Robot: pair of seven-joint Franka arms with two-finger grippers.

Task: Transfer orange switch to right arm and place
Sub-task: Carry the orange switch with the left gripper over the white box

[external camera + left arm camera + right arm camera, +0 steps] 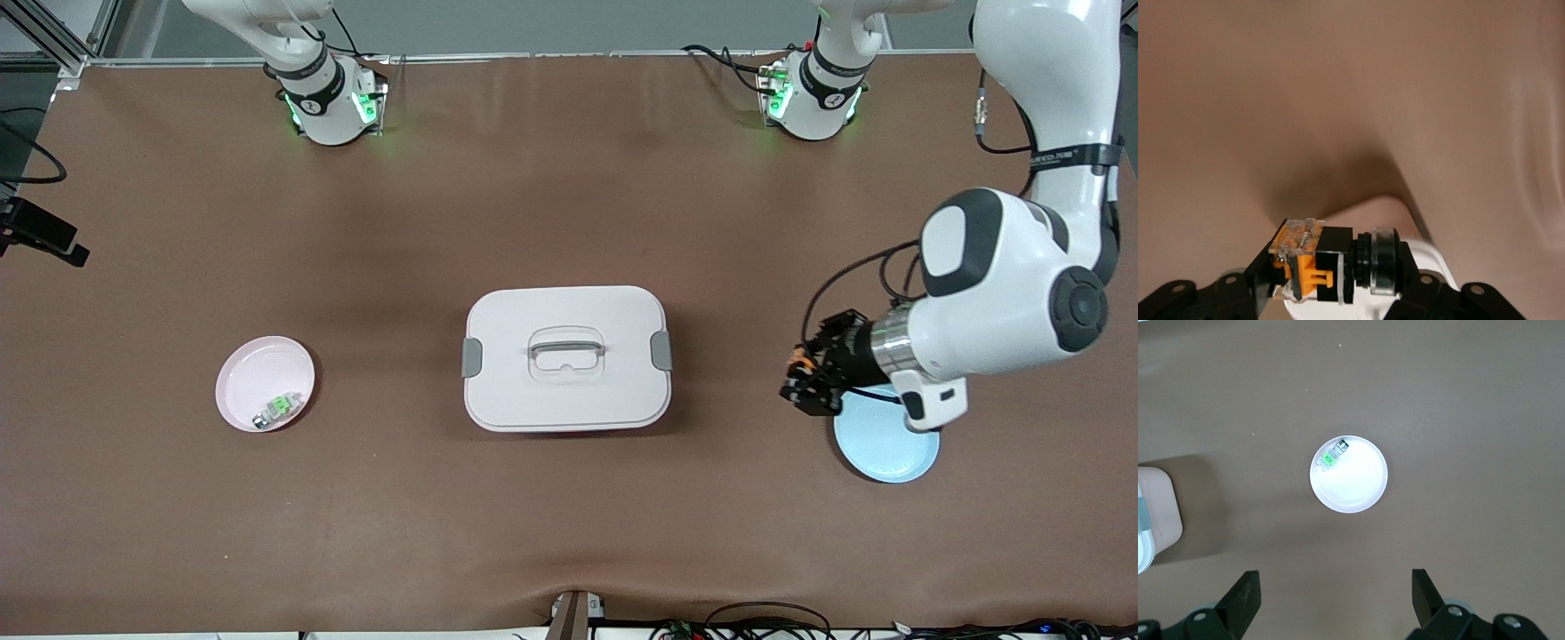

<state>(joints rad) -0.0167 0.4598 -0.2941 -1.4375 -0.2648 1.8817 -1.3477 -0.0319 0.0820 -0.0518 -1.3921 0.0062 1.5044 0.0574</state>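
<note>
Your left gripper (813, 378) is clamped on the orange switch (1331, 263), above the blue plate's (889, 444) edge. Your right gripper (1335, 597) hangs wide apart over the pink plate (253, 373), well apart across the box (566, 357).

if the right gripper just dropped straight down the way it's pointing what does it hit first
Probably the pink plate holding the green-and-silver part. The right gripper, open, looks down on it, though the plate sits slightly off the gap between the fingers, so it might meet bare table at the plate's edge.
</note>
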